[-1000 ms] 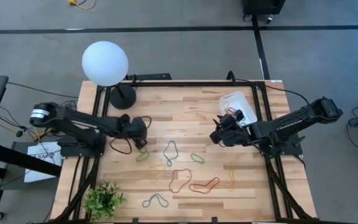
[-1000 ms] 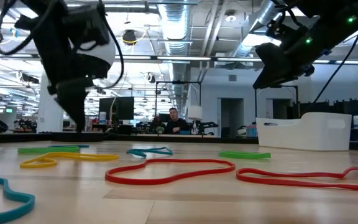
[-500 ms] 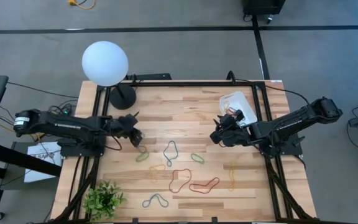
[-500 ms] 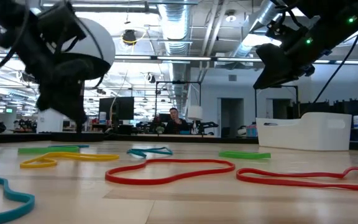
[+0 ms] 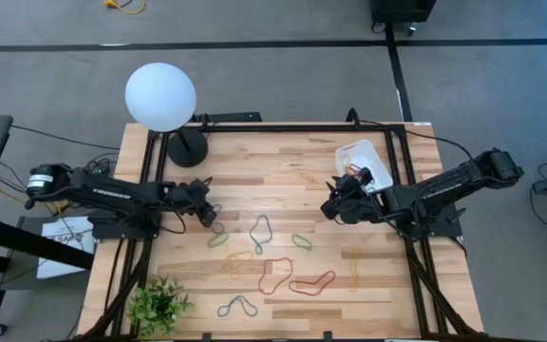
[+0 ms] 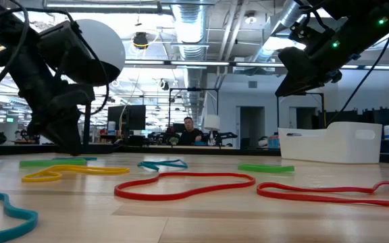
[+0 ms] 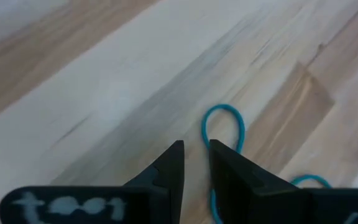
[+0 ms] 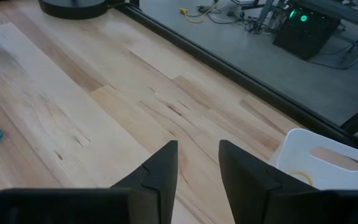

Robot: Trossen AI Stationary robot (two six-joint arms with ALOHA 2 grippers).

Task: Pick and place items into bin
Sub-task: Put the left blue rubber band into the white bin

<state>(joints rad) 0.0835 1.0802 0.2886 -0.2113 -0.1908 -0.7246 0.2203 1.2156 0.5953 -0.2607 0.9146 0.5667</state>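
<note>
My left claw [image 5: 210,215] is low over the table [image 5: 283,152], toward its left edge, about midway between the far and near edges. Its two fingers [image 7: 169,168] stand close together with only a narrow slit between them, and nothing is pinched there. Just past the fingertips a grey-blue band [image 7: 224,127] lies flat on the wood, its rounded end poking out ahead of the slit. From above, a green band [image 5: 217,239] lies just nearer the near edge than the claw.

My right claw [image 5: 330,206] hangs above the table toward the right edge, clear of the wood. Its fingers [image 8: 161,167] are parted with a plain gap and hold nothing. The bin [image 5: 364,161] sits just behind it near the far right corner; in my right wrist view a bit of yellow band [image 8: 300,179] shows inside it.

The other bands are spread over the middle and near part of the table: a grey-blue loop [image 5: 260,231], a second green band [image 5: 301,241], a red loop [image 5: 275,274], a long red band [image 5: 313,282], a yellow band [image 5: 354,275], and another grey-blue band [image 5: 236,306] by the near edge.

A white globe lamp [image 5: 161,96] stands at the far left corner, a small green plant [image 5: 158,306] at the near left corner.
</note>
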